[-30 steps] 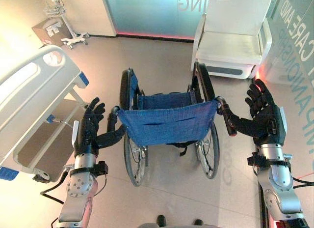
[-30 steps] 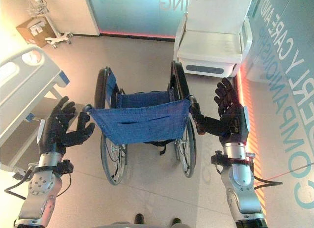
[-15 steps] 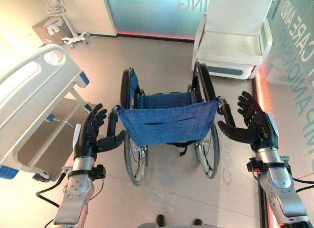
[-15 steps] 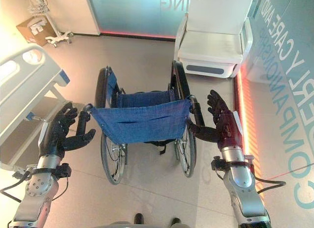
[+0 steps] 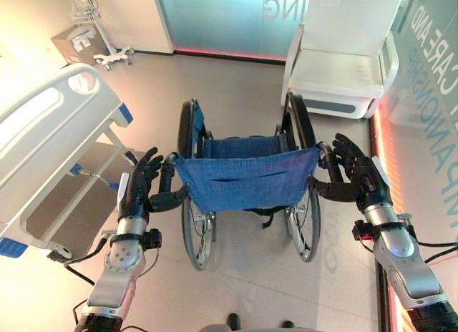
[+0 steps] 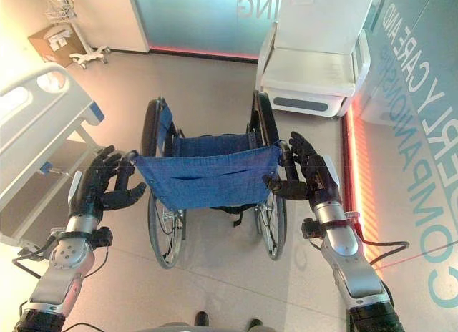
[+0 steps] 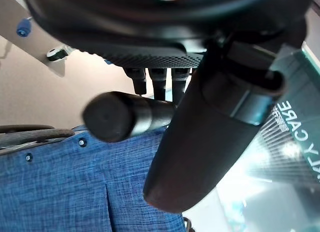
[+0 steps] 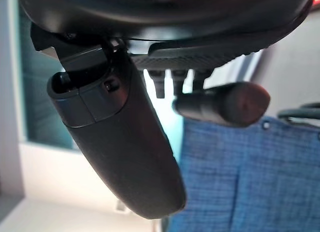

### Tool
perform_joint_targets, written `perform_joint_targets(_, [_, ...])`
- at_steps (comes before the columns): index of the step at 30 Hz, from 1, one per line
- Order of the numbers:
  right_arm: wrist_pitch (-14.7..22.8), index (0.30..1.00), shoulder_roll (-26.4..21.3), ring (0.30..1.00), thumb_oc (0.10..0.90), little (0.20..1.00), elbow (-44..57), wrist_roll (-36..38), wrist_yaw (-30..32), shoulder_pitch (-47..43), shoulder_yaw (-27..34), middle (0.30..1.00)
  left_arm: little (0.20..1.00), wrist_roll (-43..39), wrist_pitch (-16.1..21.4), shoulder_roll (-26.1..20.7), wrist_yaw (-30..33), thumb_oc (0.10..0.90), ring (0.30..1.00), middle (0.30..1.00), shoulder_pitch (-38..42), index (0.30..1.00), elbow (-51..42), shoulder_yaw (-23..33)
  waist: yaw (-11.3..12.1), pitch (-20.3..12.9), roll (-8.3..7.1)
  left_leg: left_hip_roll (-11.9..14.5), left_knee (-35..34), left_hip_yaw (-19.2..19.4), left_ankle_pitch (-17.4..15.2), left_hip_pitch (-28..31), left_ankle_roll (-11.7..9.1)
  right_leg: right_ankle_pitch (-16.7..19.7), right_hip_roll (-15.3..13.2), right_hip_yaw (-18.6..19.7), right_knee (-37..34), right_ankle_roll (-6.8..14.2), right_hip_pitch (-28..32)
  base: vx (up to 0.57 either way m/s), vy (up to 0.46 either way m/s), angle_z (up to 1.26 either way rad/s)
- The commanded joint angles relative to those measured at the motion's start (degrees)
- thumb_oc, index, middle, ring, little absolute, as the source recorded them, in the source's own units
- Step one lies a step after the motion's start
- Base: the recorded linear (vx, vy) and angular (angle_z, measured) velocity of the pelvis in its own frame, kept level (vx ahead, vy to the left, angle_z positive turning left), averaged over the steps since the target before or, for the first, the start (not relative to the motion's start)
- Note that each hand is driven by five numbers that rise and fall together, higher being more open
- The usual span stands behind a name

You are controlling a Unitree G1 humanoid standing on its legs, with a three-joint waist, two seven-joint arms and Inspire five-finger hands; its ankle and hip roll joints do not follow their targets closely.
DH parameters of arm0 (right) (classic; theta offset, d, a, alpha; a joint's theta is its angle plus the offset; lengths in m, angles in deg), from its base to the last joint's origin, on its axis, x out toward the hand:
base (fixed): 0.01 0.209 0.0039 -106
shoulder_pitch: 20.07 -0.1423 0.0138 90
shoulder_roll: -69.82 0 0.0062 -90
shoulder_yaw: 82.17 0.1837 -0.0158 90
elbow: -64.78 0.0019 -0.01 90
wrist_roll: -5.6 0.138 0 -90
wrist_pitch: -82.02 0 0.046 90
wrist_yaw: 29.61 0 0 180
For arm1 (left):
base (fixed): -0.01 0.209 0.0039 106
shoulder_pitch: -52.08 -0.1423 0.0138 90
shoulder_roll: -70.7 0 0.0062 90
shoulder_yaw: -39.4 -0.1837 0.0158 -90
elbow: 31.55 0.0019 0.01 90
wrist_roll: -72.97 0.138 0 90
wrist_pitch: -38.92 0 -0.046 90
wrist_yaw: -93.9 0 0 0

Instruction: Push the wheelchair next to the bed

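Wheelchair (image 5: 247, 182), blue sling back toward the robot, stands mid-floor. Left hand (image 5: 138, 189) and right hand (image 5: 358, 176) flank its push handles, fingers spread and straight, thumbs reaching under the left handle (image 7: 122, 117) and right handle (image 8: 222, 104); neither hand is closed round a grip. Bed (image 5: 50, 139) lies left, near the left hand, separated from the wheel by open beige floor (image 5: 243, 275). A white chair (image 5: 343, 67) stands far right.
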Motion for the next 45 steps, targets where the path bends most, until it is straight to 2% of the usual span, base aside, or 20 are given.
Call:
perform_joint_targets(1, [0.7, 0.9, -3.5, 0.9, 0.8, 0.9, 1.8, -2.7, 3.8, -9.0, -1.5, 0.9, 0.9, 0.1, 2.1, -5.8, 0.6, 0.8, 0.9, 0.9, 9.0, 0.9, -0.2, 0.0, 0.3, -3.3, -2.16, -1.4, 3.0, 0.8, -3.5, -0.6, -1.5, -0.7, -0.7, -1.1, 4.0, 0.3, -2.0, 0.0, 0.0, 0.0])
perform_joint_targets(4, [-2.7, 0.9, -4.5, 0.9, 0.8, 0.9, 0.8, -4.0, 4.1, -11.6, -2.5, 0.9, 0.9, -0.2, 0.3, -6.9, -0.4, 0.8, 0.9, 0.9, 11.0, 0.9, 0.7, -1.2, 0.4, -3.3, -2.13, -1.5, 3.1, 0.8, -3.5, -0.5, -1.5, -0.7, -0.7, -1.1, 4.1, 0.3, -1.8, 0.01, -0.008, 0.08])
perform_joint_targets(6, [-6.6, 0.9, -5.8, 0.9, 0.8, 0.9, -0.7, -4.9, 3.7, -14.4, -3.9, 0.9, 0.9, -1.1, -2.3, -8.1, -1.3, 0.8, 0.9, 0.9, 13.3, 0.9, 1.6, -2.2, 0.4, -3.4, -2.12, -1.5, 3.1, 0.8, -3.6, -0.4, -1.5, -0.8, -0.7, -1.0, 4.0, 0.3, -1.7, 0.0, -0.003, 0.04])
perform_joint_targets(10, [-10.1, 0.9, -7.0, 0.9, 0.8, 0.9, -2.2, -5.8, 2.6, -16.7, -5.0, 0.9, 0.9, -2.4, -3.5, -9.2, -1.5, 0.8, 0.9, 0.9, 14.7, 0.9, 2.6, -2.5, 0.4, -3.5, -2.18, -1.6, 3.2, 0.9, -3.6, -0.3, -1.6, -0.8, -0.7, -1.0, 4.1, 0.3, -1.6, 0.0, 0.0, 0.0])
perform_joint_targets(16, [-16.5, 0.9, -8.7, 0.9, 0.8, 0.9, -5.7, -6.5, 0.9, -21.2, -7.7, 0.9, 0.9, -2.9, -7.6, -10.5, -2.5, 0.8, 0.9, 0.9, 17.4, 0.9, 5.1, -3.6, 0.6, -3.5, -2.52, -1.6, 3.3, 0.8, -3.6, -0.3, -1.5, -0.9, -0.6, -1.0, 4.1, 0.1, -1.4, 0.0, 0.0, 0.0])
perform_joint_targets(22, [-20.1, 0.9, -9.5, 0.9, 0.8, 0.9, -8.0, -8.0, -0.5, -23.2, -9.0, 0.9, 0.9, -1.5, -9.7, -10.8, -2.1, 0.8, 0.9, 0.9, 17.5, 0.9, 7.5, -3.9, 0.7, -3.4, -2.77, -1.7, 3.3, 0.8, -3.7, -0.2, -1.4, -0.9, -0.4, -0.8, 4.2, 0.0, -1.3, 0.0, 0.0, 0.0])
perform_joint_targets(34, [-22.9, 0.9, -11.5, 0.9, 0.8, 0.9, -7.1, -12.0, -2.9, -20.0, -6.7, 0.9, 0.9, 6.3, -12.5, -12.3, 1.2, 0.8, 0.9, 0.9, 13.5, 0.9, 7.4, -1.4, 1.0, -3.0, -3.3, -1.7, 3.4, 0.9, -3.8, -0.1, -1.3, -0.9, -0.3, -0.7, 4.2, 0.1, -1.3, 0.0, 0.0, 0.0])
perform_joint_targets(41, [-25.0, 0.9, -11.6, 0.9, 0.8, 0.9, -5.8, -13.4, -6.2, -16.2, -4.9, 0.9, 0.9, 6.2, -14.9, -11.0, 0.7, 0.8, 0.9, 0.9, 10.6, 0.9, 5.5, -0.4, 0.9, -2.6, -3.43, -1.7, 3.1, 0.9, -3.6, -0.1, -1.3, -0.9, -0.1, -0.6, 4.2, 0.3, -1.3, 0.0, 0.0, 0.0])
perform_joint_targets(45, [-27.7, 0.9, -11.3, 0.9, 0.8, 0.9, -6.4, -16.3, -8.4, -15.8, -5.4, 0.9, 0.9, 5.9, -16.1, -10.0, 1.5, 0.8, 0.9, 0.9, 10.3, 0.9, 6.2, -0.7, 0.8, -2.6, -3.53, -1.7, 3.2, 1.0, -3.5, -0.1, -1.4, -0.8, 0.0, -0.5, 4.3, 0.3, -1.4, 0.0, 0.0, 0.0])
